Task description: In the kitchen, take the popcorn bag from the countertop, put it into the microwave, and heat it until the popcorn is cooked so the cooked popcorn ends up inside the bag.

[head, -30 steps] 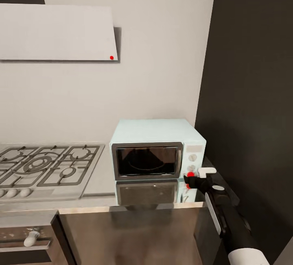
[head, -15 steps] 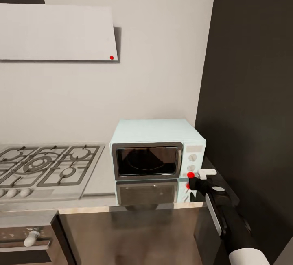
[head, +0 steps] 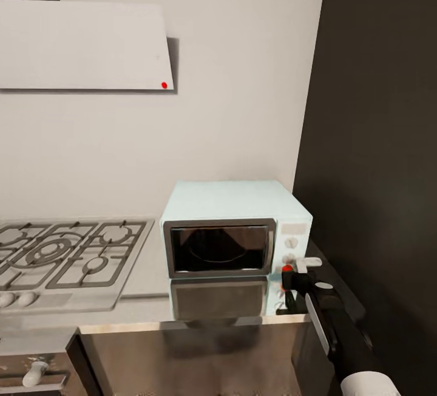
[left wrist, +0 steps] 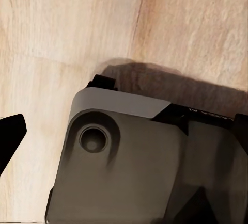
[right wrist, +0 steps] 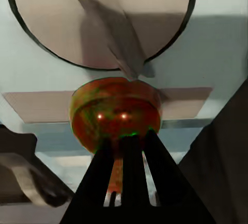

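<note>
The pale mint-blue microwave (head: pixel 233 201) stands on the grey countertop (head: pixel 145 271) with its dark glass door (head: pixel 218 247) closed. Something dim and curved shows behind the glass; I cannot tell what it is. The popcorn bag and popcorn are hidden. My right gripper (head: pixel 290 274) is at the bottom of the white panel, below the two knobs, right at the round red light (head: pixel 285 269). In the right wrist view its dark fingers (right wrist: pixel 126 146) are pressed together, tips on the red light (right wrist: pixel 116 113), under a round knob (right wrist: pixel 98 17). One left fingertip (left wrist: pixel 10 136) hangs over wooden floor.
A grey gas hob (head: pixel 67 253) lies left of the microwave under a white flat hood (head: pixel 79 47). A tall dark unit (head: pixel 376 141) walls in the right side, close to my right arm. Dark cabinet fronts (head: pixel 194 353) and an oven's white knob (head: pixel 33 375) sit below the counter edge.
The whole head view has shifted a little, so the camera moved. My right gripper edged slightly right, staying at the red light on the panel.
</note>
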